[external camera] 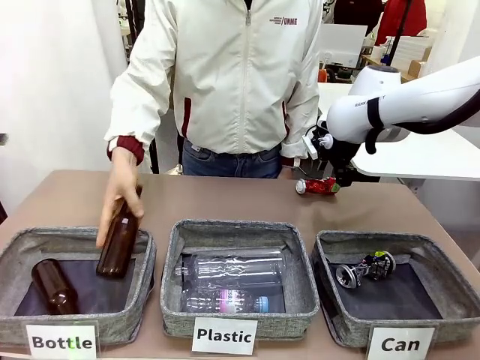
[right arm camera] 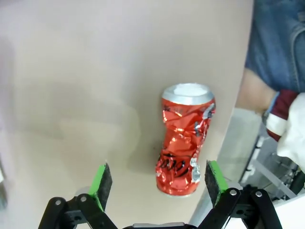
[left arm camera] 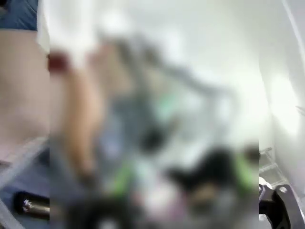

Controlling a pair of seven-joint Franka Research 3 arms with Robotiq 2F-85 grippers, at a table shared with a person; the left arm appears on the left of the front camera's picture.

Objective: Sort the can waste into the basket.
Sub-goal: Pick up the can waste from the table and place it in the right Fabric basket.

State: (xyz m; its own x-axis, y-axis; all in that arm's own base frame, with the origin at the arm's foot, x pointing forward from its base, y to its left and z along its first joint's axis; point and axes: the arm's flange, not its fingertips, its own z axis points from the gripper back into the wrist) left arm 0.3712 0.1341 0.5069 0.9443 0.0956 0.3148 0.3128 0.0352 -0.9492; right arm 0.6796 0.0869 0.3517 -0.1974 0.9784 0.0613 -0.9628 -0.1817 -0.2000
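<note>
The right gripper (right arm camera: 158,181) hangs low over the far right side of the brown table (external camera: 225,199), its jaws spread wide with the green pads (right arm camera: 101,186) well apart. The crushed red can (external camera: 317,185) lies on its side on the tabletop between them. From the wrist camera the can sits nearer one pad than the other and touches neither, its silver end pointing away from the gripper, close to the table's edge. It is outside every basket, beyond the far rim of the grey basket (external camera: 330,315) marked by the white "Can" card (external camera: 400,344). Inside that basket the dark crushed can (external camera: 366,268) already rests on the dark bottom, silver end facing left. Across the table, a person in a white jacket reaches one hand (external camera: 120,196) down to a brown glass bottle (external camera: 118,244), gripping it upright but tilted inside the "Bottle" basket (external camera: 124,322), where a second brown bottle (external camera: 52,286) lies flat. The middle "Plastic" basket (external camera: 172,300) holds two clear plastic bottles (external camera: 232,268) lying side by side. The left wrist camera is badly smeared. I can make out green smudges and dark shapes where the left gripper (left arm camera: 183,175) must be, and its jaws stand wide open.
</note>
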